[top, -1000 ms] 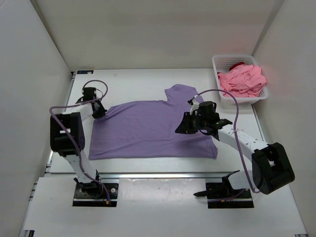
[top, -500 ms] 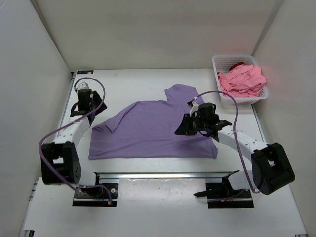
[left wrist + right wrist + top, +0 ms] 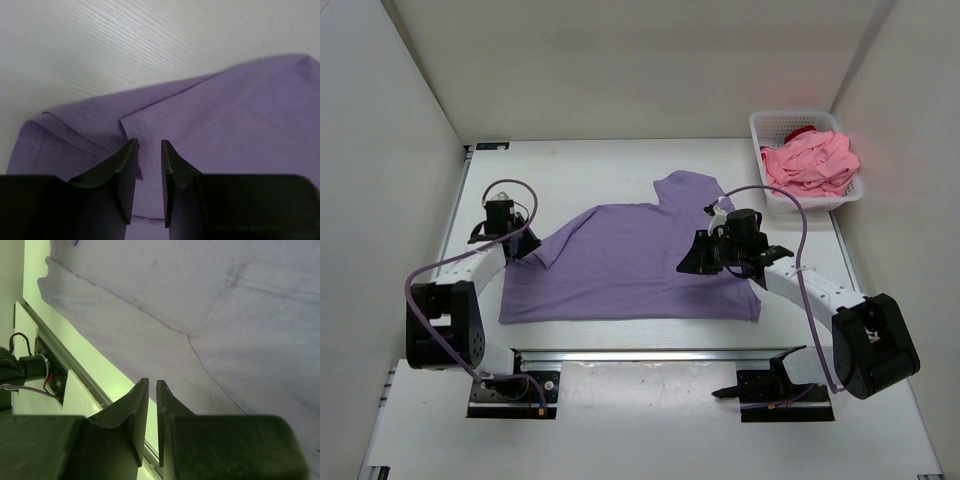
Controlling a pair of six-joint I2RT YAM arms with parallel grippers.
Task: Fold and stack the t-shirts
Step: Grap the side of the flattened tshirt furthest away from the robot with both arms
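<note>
The lavender t-shirt (image 3: 630,265) lies spread flat on the white table, its right sleeve pointing to the far side and its left sleeve folded in. It also shows in the left wrist view (image 3: 240,115) and the right wrist view (image 3: 200,290). My left gripper (image 3: 523,248) (image 3: 149,142) sits low over the folded left sleeve, jaws a little apart with nothing between them. My right gripper (image 3: 690,262) (image 3: 152,381) hovers over the shirt's right part, jaws nearly together and empty. The pink t-shirt (image 3: 815,160) and a bit of the dark red t-shirt (image 3: 802,131) lie in the basket.
The white lattice basket (image 3: 760,125) stands at the far right corner of the table. White walls close in the table on the left, back and right. The table's near edge and a metal rail (image 3: 55,365) run just below the shirt's hem.
The shirt's left sleeve corner has gone from spread out to folded inward. My left arm lifted, then came back down over the fold. The right arm hardly moved.
</note>
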